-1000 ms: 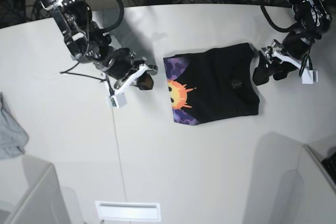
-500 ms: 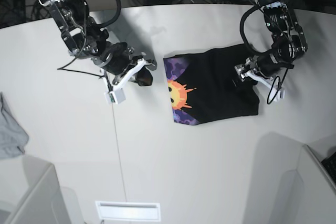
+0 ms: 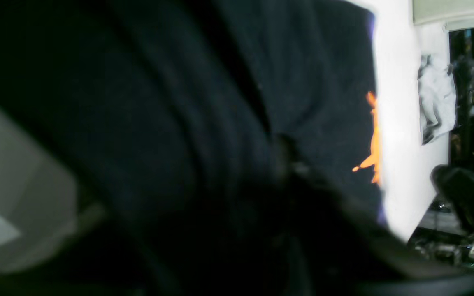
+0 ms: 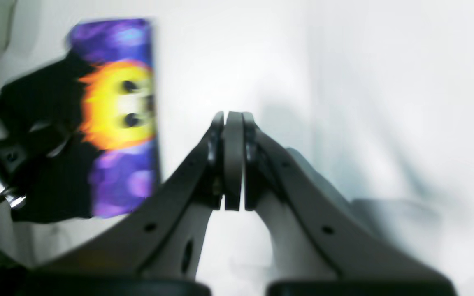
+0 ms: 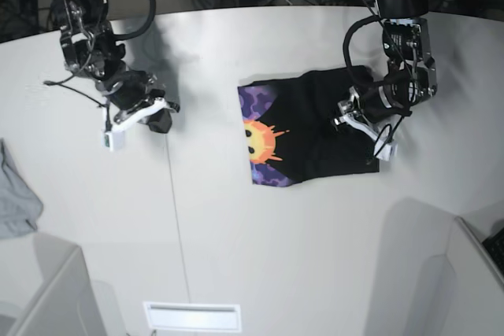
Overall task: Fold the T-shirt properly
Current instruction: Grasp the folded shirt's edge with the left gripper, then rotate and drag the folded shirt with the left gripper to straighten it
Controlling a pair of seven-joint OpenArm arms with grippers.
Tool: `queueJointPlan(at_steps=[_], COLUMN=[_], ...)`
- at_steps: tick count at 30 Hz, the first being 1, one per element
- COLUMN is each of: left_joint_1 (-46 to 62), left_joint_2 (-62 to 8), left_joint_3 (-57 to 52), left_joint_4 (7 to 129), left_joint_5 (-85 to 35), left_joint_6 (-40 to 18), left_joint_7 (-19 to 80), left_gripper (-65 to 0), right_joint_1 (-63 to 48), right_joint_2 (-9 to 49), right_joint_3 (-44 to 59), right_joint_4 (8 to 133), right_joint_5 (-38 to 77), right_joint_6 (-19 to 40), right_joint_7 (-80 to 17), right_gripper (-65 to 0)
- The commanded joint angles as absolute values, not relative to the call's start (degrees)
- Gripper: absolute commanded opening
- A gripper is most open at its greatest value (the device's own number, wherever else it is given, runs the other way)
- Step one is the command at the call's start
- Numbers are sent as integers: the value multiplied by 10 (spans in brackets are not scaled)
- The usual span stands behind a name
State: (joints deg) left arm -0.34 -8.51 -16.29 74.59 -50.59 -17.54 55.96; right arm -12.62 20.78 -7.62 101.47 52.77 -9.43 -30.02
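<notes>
Already the T-shirt [image 5: 311,127] lies as a compact folded block on the white table [image 5: 236,226], black cloth uppermost, with the strip of sun face on purple showing along the edge farthest from the left gripper [image 5: 353,117]. That gripper is at the black cloth at the opposite side of the block from the print. Its wrist view is filled with dark, blurred fabric right up against the lens, with only a sliver of the orange print [image 3: 372,139] beyond, so I cannot tell whether the jaws, slightly apart and closing, have hold of a layer. The closing jaws suggest it is taking hold of the cloth there.

The right gripper [image 4: 228,164] has its fingers closed together on nothing, with bare table under and around them. It sits well apart from the shirt, which from its own camera lies off ahead to one side, print edge nearest. Parking it empty and away from the cloth looks like a way to leave the other arm free to work without the two crossing.

A small light grey cloth [image 5: 17,198] lies at the far table edge, beyond the right gripper from the shirt, and seems uninvolved. Judging by the neat rectangle, the folding looks close to finished.
</notes>
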Motion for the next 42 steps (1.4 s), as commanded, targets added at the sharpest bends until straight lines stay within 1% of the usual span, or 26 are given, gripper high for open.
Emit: queueJointPlan(at_steps=[1,2,7,12,21,23,27,29,33,37,42], left_joint_1=[-16,-21,-44,-80,-182,-204,-227,-230,-227,-217,-211], left_joint_2=[-93,-98,-160,-218,-267,-272,-272,-272,-271,-271,-271], left_joint_3=[-158,-152,-67,31,262,312,398,422,437,438,438], left_joint_4=[749,749,749,749,750,755,787,803,824,825,824], left_joint_5=[-488,-488,-488,-488,-487,-465,-370,-316,-196,-87,-17], left_joint_6=[-166,-166,-165,-165,-167,-167,-169,-195,-304,-400,-400], left_joint_7=[569,572,572,572,571,570,569,569,553,488,431], left_gripper=[-607,-650,-650,-650,-650,-650,-650,-650,-650,-650,-650], right_joint_1=[-128,-135,-172,-196,-242,-250,-268,-276,-289,-297,-304], right_joint_2=[212,212,208,206,153,146,127,117,102,99,80], right_joint_3=[-56,-39,44,112,198,207,231,243,261,260,262], right_joint_4=[1022,1022,1016,981,983,983,984,985,985,985,986], right_joint_5=[534,534,534,535,533,533,532,532,532,532,532], right_joint_6=[-87,-87,-87,-87,-87,-87,-87,-87,-87,-87,-87], right_joint_7=[-289,-289,-291,-291,-291,-291,-291,-291,-290,-289,-288], right_gripper=[-650,-650,-650,-650,-650,-650,-650,-650,-650,-650,-650])
